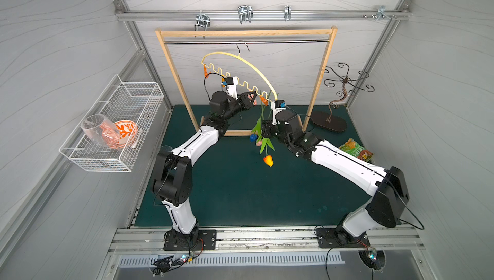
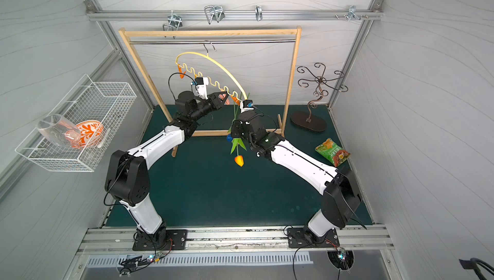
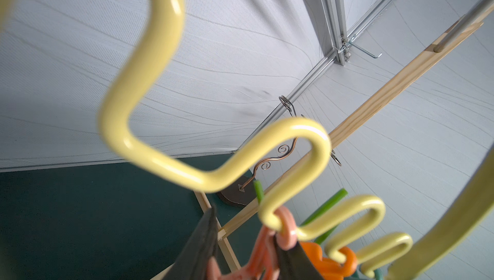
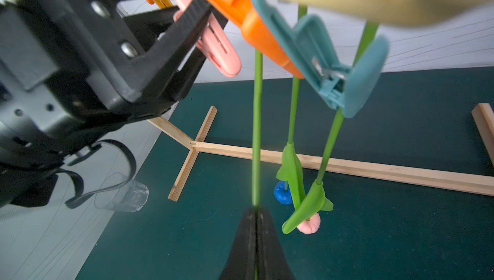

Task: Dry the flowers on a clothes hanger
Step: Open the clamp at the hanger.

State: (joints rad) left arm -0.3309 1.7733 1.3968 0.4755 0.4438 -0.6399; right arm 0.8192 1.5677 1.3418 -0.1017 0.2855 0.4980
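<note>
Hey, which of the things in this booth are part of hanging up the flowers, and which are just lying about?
In use: flowers, yellow hanger, pink clothespin in the left pincer, right pincer on a stem, wooden rack.
Lying about: wire basket, glass, bowl, snack bag, metal stand.

**Mat** [image 1: 240,198]: carries everything below except the basket.
- **Rack** [image 1: 246,33]: stands across the back edge.
- **Clothes hanger** [image 3: 165,163]: hooked on the rack's rail near mid-span, right end lower.
- **Flowers** [image 1: 268,160]: hang heads down from the hanger's right end, before the rack.
- **Left gripper** [image 3: 248,258]: at the hanger's lower bar, around a clothespin [image 3: 286,227].
- **Right gripper** [image 4: 256,210]: below the hanger, on one stem.
- **Scrolled stand** [image 1: 330,125]: back right corner, right of the rack.
- **Snack packet** [image 1: 355,149]: right edge, before the stand.
- **Wire basket** [image 1: 107,158]: on the wall beyond the left edge. It holds a glass [image 1: 97,131] and a bowl [image 1: 128,131].
</note>
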